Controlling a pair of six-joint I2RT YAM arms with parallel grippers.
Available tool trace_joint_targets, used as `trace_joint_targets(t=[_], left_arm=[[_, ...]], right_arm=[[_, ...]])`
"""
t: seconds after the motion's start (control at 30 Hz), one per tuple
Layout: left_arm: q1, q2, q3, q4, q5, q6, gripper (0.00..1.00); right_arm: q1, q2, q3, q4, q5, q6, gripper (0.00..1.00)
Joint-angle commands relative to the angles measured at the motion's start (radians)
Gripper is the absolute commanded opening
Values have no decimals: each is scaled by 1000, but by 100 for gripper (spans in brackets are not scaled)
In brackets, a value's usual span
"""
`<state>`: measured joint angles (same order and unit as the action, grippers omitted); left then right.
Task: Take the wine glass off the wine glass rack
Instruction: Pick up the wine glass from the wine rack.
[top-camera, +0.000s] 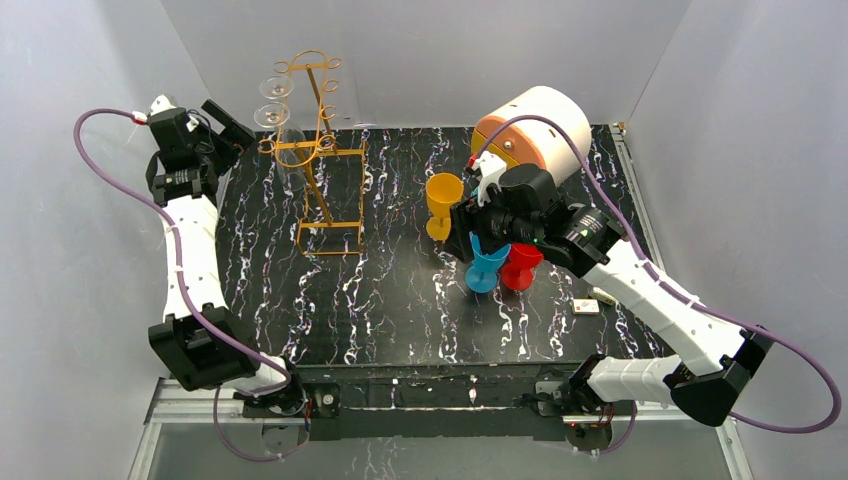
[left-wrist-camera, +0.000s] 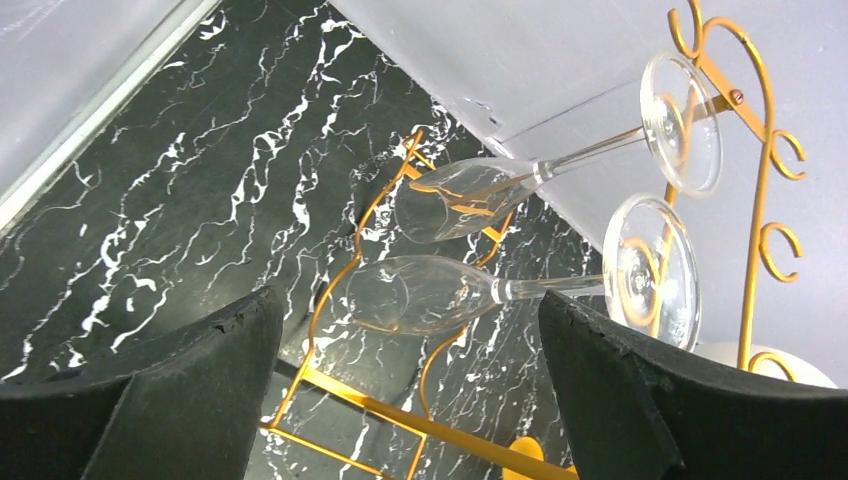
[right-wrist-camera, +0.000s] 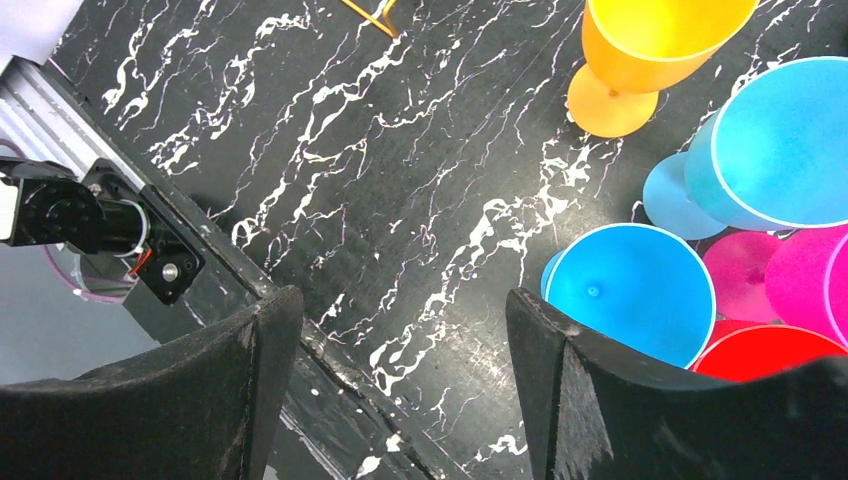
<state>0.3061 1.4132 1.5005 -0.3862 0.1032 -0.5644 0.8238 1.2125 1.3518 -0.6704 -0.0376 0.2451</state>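
The rack (top-camera: 322, 150) is standing at the table's (top-camera: 400, 320) 11 o'clock, carrying two clear glasses hanging bowl-down. The left gripper (top-camera: 232, 125), at the rack's 9 o'clock, is gaping wide, gripping nothing. The lower glass (left-wrist-camera: 420, 292) and upper glass (left-wrist-camera: 455, 195) are lying ahead between its fingers (left-wrist-camera: 200, 380), untouched. The right gripper (right-wrist-camera: 400, 300) is standing open, unladen, beside one yellow goblet (right-wrist-camera: 650, 50), two blue goblets (right-wrist-camera: 630, 290) and one red goblet (right-wrist-camera: 765, 352).

A desk (top-camera: 400, 300) with a black top veined in white, like marble, fills the middle of the space. Plain pale grey panels close it in: a back wall (top-camera: 420, 50), a left wall (top-camera: 60, 250) and a right wall (top-camera: 760, 150). Pale metal framing (top-camera: 170, 408) shows at the desk's near edge. The light is soft and even, with only faint shadows.
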Motion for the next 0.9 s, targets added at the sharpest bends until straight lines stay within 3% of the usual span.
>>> trace_joint_targets(t=[0.0,0.13,0.37,0.67,0.87], left_arm=[[17,-16,36,49,24,-79,95],[28,-30,21,73,2,-126,95],[33,-13,-13,262,212,-236,90],[34,28,-86,458,421,-348,58],[36,51,-83,492,502,-356,45]], right_arm=[[-6,-9,13,41,-21,23,82],[-6,-11,6,41,-27,28,82],[-6,-2,13,41,-42,32,83],[-5,6,11,44,-76,45,83],[-6,-12,6,48,-96,47,83]])
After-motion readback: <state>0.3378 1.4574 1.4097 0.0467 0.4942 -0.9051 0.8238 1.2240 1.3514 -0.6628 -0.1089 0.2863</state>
